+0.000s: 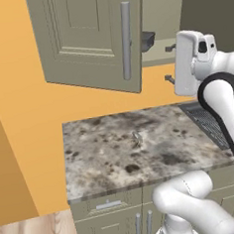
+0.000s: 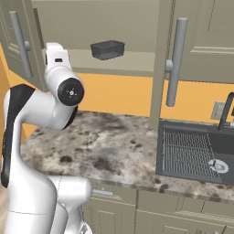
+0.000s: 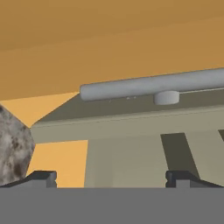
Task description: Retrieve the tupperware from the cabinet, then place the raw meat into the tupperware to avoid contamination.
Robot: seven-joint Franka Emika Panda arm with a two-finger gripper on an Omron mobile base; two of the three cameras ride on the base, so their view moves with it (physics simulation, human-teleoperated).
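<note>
- The cabinet point(image 2: 137, 41) has both doors swung open, so the shelf point(image 2: 119, 61) inside is bare to reach; one open door point(image 1: 90, 36) fills the upper left of the left base view, the other point(image 2: 201, 36) stands at the upper right of the right base view.
- The tub point(image 2: 108, 49) sits on that shelf set back from its front edge, upper middle of the right base view; in the left base view it peeks out as a dark corner point(image 1: 148, 40) just past the door's edge, upper centre.
- The pincer point(image 3: 111, 177) is spread wide and holds nothing: its two dark tips stand far apart at the bottom of the hand view.
- The hand camera looks at a door's long bar handle point(image 3: 153, 85), running across the middle of the frame, with a patch of desk at lower left. The hand seems to be at door level, not yet aimed at the tub.
- The arm's upper links point(image 2: 61, 82) rise at the left of the right base view, below and left of the tub.
- The speckled desk point(image 1: 131, 147) lies below; a small pale item point(image 1: 137, 136) lies near its middle, too small to identify, possibly the meat.
- A sink point(image 2: 192, 153) is at the lower right.
- Judgement: fetching the tub is still to do.
</note>
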